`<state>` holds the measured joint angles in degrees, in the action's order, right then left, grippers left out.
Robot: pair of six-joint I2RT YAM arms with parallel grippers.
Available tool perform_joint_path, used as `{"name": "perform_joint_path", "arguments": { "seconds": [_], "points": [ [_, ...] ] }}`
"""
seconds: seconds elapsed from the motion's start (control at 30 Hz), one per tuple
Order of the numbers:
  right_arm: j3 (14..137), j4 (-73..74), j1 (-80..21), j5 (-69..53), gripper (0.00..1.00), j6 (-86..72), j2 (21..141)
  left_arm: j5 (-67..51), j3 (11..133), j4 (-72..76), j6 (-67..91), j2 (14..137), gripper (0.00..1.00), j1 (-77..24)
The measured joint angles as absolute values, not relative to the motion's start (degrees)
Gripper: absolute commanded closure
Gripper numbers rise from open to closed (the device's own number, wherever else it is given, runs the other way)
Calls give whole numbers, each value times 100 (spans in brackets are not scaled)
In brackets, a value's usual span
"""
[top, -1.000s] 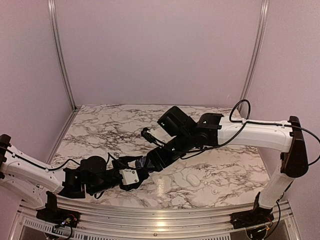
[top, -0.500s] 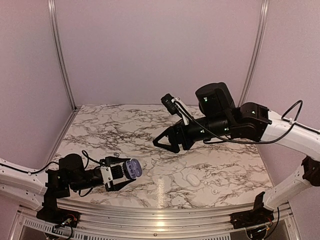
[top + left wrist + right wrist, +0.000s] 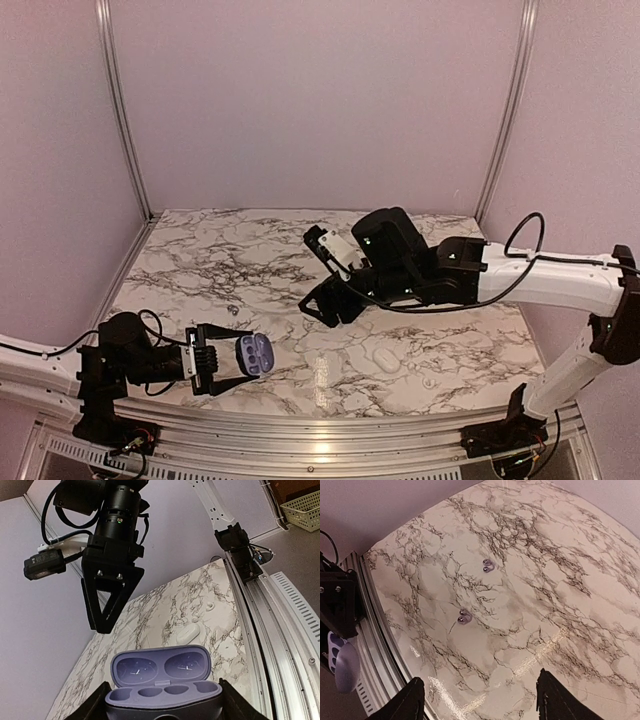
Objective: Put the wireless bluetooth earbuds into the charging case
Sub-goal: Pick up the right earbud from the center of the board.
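Two earbuds (image 3: pixel 464 618) lie loose on the marble table (image 3: pixel 560 580), one just left of centre in the right wrist frame and the other above it. Both are up-frame of your right gripper (image 3: pixel 480 677), whose jaws stand apart and empty. Your left gripper (image 3: pixel 232 358) is clamped on the charging case (image 3: pixel 162 680), lid open and wells empty, at the overhead frame's lower left, so the pick likely falls to your right arm; a white oval piece (image 3: pixel 383 357) sits well clear.

no readable text, no labels or brands, no numbers or signs
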<state>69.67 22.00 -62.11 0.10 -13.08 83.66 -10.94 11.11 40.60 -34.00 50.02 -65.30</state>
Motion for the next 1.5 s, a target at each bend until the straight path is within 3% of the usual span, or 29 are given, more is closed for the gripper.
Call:
{"name": "perform_joint_path", "arguments": {
  "seconds": [0.63, 1.03, 1.23, 1.5],
  "points": [
    [10193, 2486, -6187, -38, 41, -871, 12016, -491, 886, 3916, -3081, 3802, 55, -6512],
    [11404, 2390, -5896, -416, 37, -849, 13482, -115, 808, 3868, -2971, 3426, 55, -6512],
    [12571, 2290, -5760, -539, 36, -871, 14492, -99, 808, 3868, -2954, 3424, 56, -6512],
    [12860, 1883, -5752, -604, 47, -934, 15054, -102, 808, 3868, -2954, 3426, 56, -6512]
  ]
}}
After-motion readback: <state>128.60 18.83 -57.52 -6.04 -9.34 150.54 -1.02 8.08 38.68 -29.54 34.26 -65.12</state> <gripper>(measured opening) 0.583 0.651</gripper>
